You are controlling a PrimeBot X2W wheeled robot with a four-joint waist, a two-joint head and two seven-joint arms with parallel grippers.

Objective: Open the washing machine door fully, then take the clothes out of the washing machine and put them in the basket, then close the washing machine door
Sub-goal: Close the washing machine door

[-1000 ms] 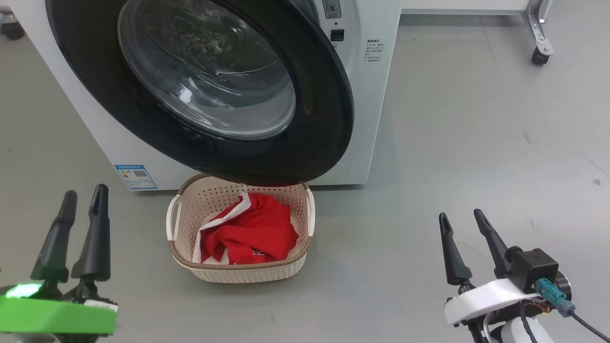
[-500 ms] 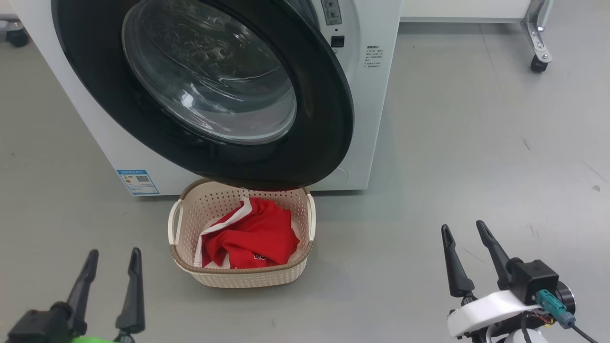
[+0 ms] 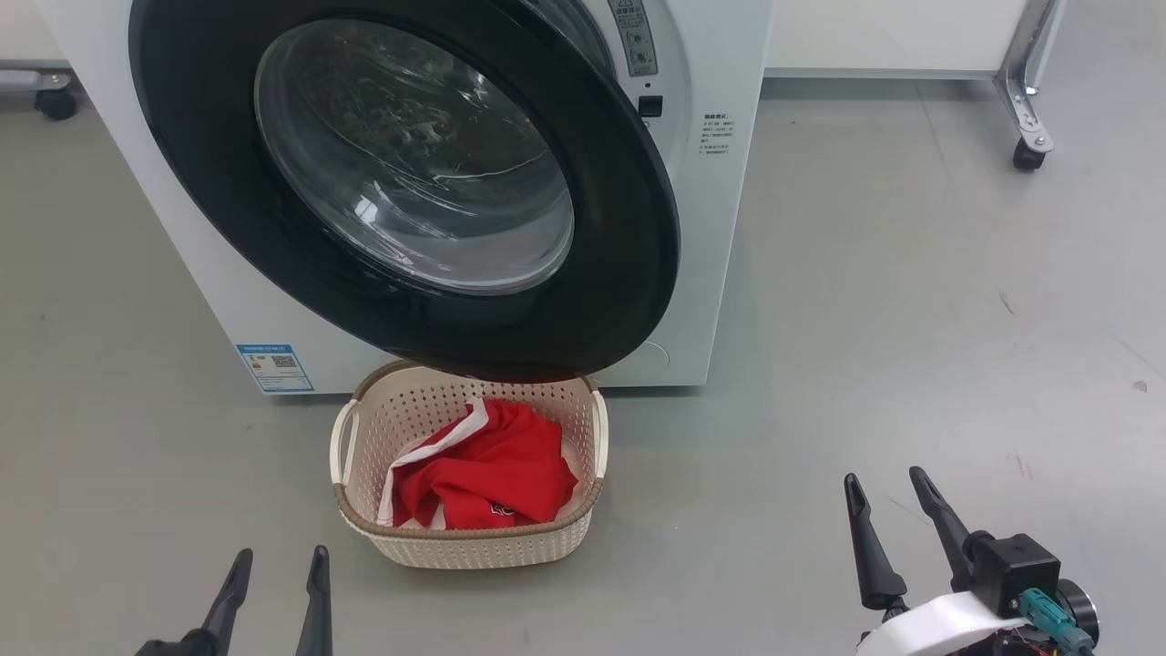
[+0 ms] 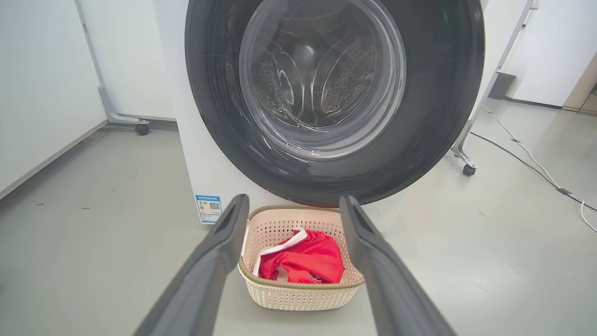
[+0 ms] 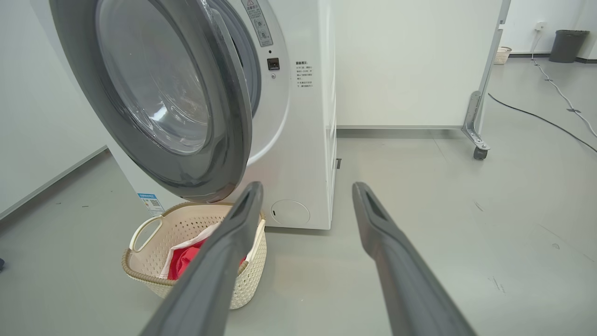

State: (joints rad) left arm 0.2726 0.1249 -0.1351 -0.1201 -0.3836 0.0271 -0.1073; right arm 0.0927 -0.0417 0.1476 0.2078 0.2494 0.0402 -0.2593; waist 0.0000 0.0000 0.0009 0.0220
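As the left gripper (image 3: 281,552) drew back low, fingers spread and empty like those of the right gripper (image 3: 883,474), the clothes (image 3: 492,478) lay in the basket (image 3: 469,533) — beyond, the washing machine door (image 3: 629,228) hung ajar on the washing machine (image 3: 720,273), closing apparently unfinished.
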